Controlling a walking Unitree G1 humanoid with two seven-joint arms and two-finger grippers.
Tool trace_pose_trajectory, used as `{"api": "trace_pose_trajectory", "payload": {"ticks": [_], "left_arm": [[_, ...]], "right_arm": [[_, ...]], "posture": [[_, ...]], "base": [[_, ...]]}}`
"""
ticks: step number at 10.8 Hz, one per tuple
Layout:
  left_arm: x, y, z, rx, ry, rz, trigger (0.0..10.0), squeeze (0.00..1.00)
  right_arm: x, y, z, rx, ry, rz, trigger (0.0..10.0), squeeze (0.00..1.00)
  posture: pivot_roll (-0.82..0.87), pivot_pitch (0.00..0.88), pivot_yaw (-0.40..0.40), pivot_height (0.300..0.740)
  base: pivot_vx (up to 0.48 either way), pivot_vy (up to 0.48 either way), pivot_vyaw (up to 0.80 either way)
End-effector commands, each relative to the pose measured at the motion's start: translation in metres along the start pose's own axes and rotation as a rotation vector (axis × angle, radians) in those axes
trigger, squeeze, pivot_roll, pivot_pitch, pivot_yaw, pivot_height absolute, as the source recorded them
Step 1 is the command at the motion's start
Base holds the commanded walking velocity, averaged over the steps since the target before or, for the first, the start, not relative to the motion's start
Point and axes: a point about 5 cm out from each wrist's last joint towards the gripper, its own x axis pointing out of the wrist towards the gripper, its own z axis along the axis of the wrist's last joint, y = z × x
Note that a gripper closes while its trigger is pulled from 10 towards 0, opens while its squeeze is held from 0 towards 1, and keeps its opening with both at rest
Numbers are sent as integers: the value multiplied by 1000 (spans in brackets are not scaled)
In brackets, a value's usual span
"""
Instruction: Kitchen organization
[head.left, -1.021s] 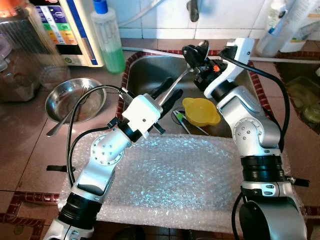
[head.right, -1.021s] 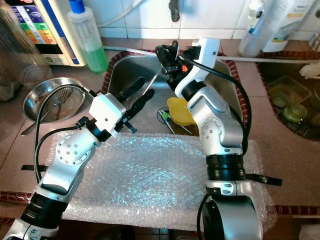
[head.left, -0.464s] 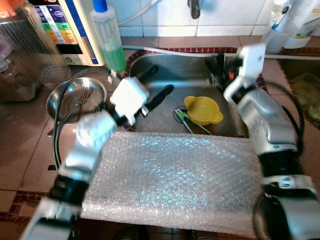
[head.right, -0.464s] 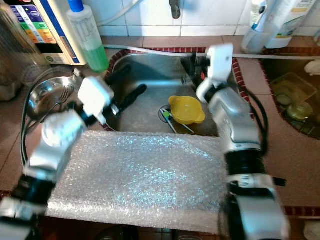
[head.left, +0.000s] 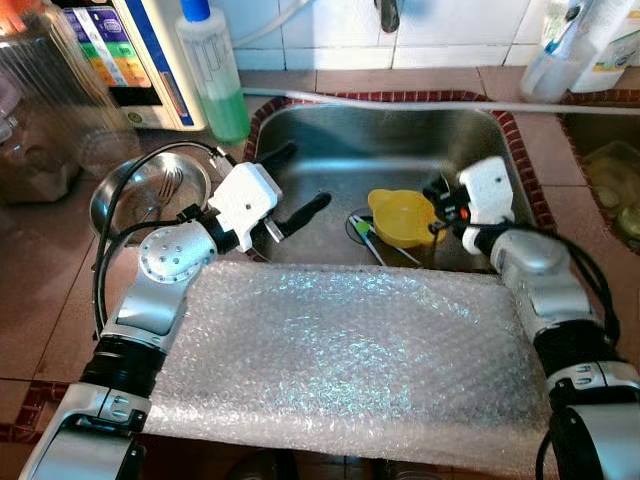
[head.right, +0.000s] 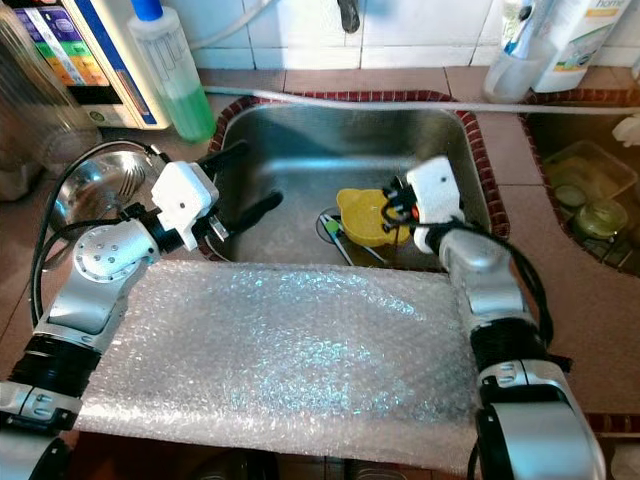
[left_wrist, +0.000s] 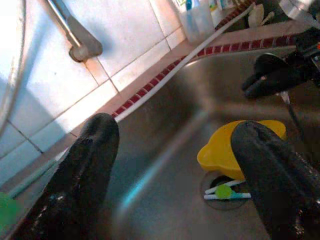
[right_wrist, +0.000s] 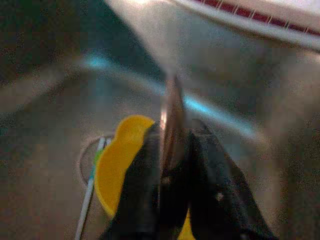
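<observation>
Since the earlier frame, the right gripper (right_wrist: 172, 200) has dropped from near the tap into the sink (head.left: 330, 140), beside the yellow bowl (head.left: 402, 216). Its fingers are clamped on a metal utensil (right_wrist: 172, 115). The left gripper (left_wrist: 175, 165) hovers at the sink's left edge, fingers spread wide and empty.

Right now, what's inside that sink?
In the sink: a yellow bowl by the drain, with thin sticks beside it. The right gripper pinches a metal utensil. The bowl's underside is hidden.
</observation>
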Motion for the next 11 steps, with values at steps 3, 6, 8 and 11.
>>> {"api": "trace_pose_trajectory", "payload": {"ticks": [3, 6, 8, 11], "left_arm": [[-4, 0, -3, 24, 5, 6, 10000, 1000], [-5, 0, -4, 27, 8, 18, 10000, 1000], [-8, 7, -2, 15, 0, 84, 10000, 1000], [-15, 16, 3, 17, 4, 167, 10000, 1000]], "right_arm": [[0, 1, -7, 46, 9, -5, 10000, 1000], [1, 1, -2, 92, -18, -13, 10000, 1000], [3, 2, 11, 127, -80, -28, 10000, 1000], [4, 3, 28, 181, -151, -31, 10000, 1000]], "posture": [[-137, 242, 99, 740], [-142, 235, 102, 740], [-144, 230, 101, 740], [-137, 227, 99, 740]], "base": [[0, 0, 0], [0, 0, 0], [0, 0, 0], [0, 0, 0]]}}
